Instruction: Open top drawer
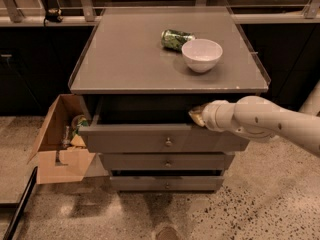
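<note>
The top drawer [150, 139] is the widest grey front under the grey countertop, with a small round metal knob [168, 142]. It stands pulled out, with a dark gap above its front. My gripper [196, 116] reaches in from the right on a white arm, its tip at the top edge of the drawer front, right of the knob. Two narrower grey drawer fronts [167, 162] sit below, the upper one shut, the lower one slightly open.
A white bowl [201, 54] and a green can on its side [176, 39] lie on the countertop [125, 59]. An open cardboard box [60, 139] with items stands on the floor at the cabinet's left. Dark cabinets line the back.
</note>
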You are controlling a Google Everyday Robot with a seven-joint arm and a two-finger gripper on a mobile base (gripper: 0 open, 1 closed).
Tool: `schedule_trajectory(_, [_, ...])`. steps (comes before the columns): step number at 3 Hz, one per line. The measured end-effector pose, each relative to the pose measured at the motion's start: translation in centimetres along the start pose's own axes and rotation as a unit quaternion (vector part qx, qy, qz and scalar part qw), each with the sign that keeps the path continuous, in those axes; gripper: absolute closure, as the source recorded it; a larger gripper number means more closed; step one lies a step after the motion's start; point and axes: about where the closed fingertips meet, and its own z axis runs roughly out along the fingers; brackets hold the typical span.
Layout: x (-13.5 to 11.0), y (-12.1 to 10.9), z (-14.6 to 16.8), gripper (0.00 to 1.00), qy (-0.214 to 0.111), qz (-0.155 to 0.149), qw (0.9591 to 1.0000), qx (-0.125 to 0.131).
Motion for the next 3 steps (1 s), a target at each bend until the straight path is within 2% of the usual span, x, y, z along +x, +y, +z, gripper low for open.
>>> schedule_trajectory(1, [1.0, 0.9, 0.6, 1.00, 0.013, 0.002, 0.9998, -0.016])
schedule_trajectory(3, [1.4, 1.8, -0.5, 1.00, 0.008, -0.001, 0.9997, -0.022])
